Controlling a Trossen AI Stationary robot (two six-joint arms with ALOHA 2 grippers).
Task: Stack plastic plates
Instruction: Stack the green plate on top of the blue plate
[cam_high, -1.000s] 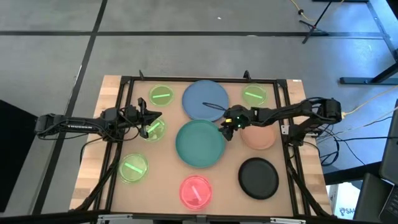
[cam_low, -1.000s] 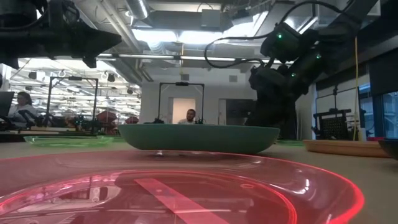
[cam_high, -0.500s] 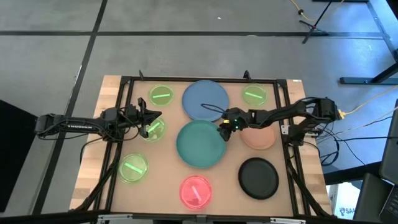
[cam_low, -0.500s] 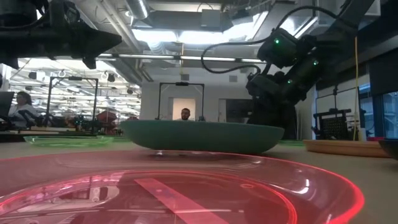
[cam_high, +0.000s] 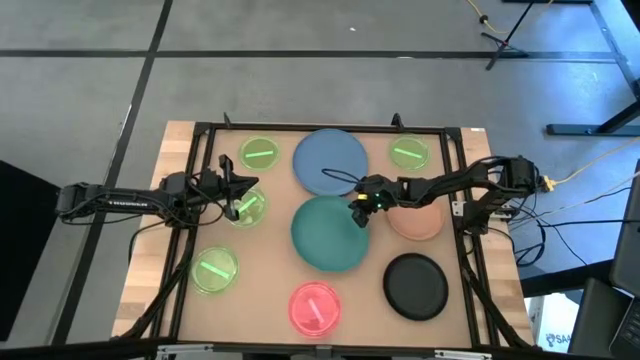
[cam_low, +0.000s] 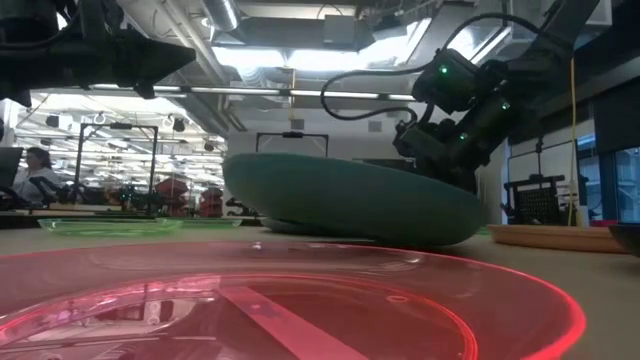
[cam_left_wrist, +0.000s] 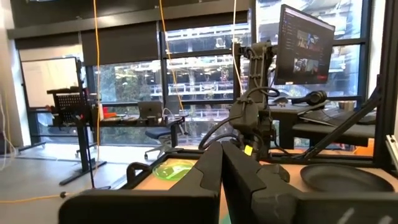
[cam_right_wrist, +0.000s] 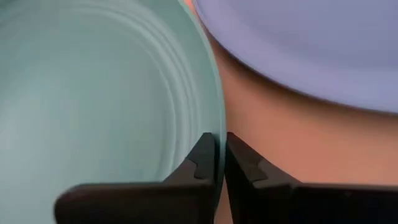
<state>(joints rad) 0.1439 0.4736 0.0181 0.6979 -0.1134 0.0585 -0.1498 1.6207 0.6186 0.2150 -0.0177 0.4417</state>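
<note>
Right claw (cam_high: 361, 203) is pinching the rim of the teal plate (cam_high: 329, 232), fingers (cam_right_wrist: 200, 163) clamped either side of its edge. In the low view the plate is tilting: the gripped side is down near the table, the far side is raised off it. The blue plate (cam_high: 330, 160) is lying flat just beside it.

Left claw (cam_high: 237, 193) is hovering over a neon-green plate (cam_high: 246, 207), fingers together, holding nothing.

Judgement: lifting the teal plate for stacking. To do it well, keep the pinch deep on the rim and raise it clear before travelling, since a dragging edge may twist the plate out.
</note>
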